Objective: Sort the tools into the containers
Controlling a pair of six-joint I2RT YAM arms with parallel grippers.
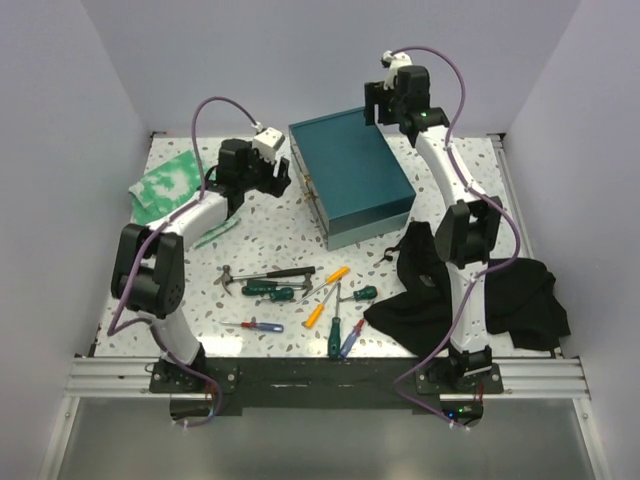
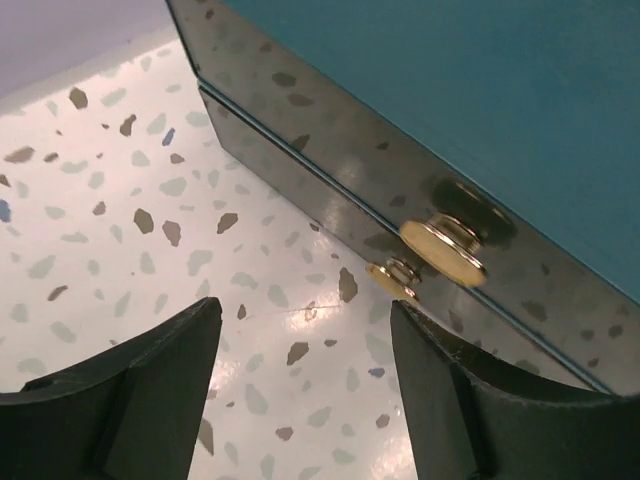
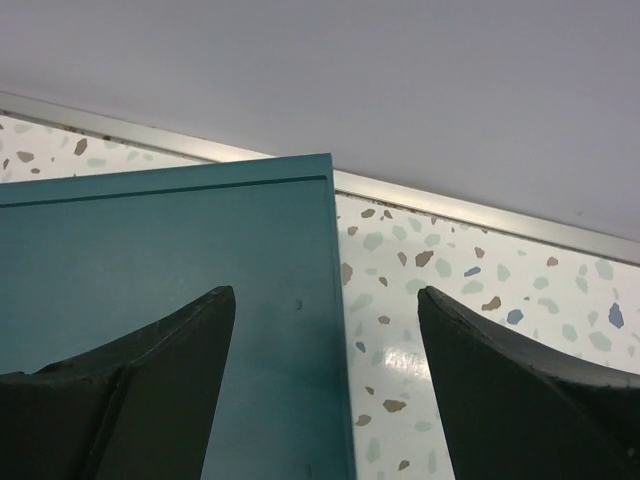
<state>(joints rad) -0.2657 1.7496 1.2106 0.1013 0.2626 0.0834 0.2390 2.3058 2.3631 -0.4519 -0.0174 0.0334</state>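
Observation:
The tools lie loose near the table's front: a black-handled hammer (image 1: 268,274), green-handled screwdrivers (image 1: 266,292), an orange one (image 1: 327,297), a red-and-blue one (image 1: 254,325). The dark-teal box (image 1: 350,180), the one container in view, stands shut at centre back. My left gripper (image 1: 282,176) is at the box's left side, open and empty. In the left wrist view the left gripper (image 2: 303,312) is over bare table beside the box wall (image 2: 330,160) and its two gold drawer knobs. My right gripper (image 1: 381,100) hovers open over the box's far right corner. In the right wrist view the right gripper (image 3: 325,295) straddles the lid (image 3: 170,250) edge.
A green-white cloth (image 1: 164,186) lies at the back left, behind the left arm. A black cloth (image 1: 470,290) is heaped at the front right round the right arm. A metal rail (image 3: 480,212) and the wall close the table's far side.

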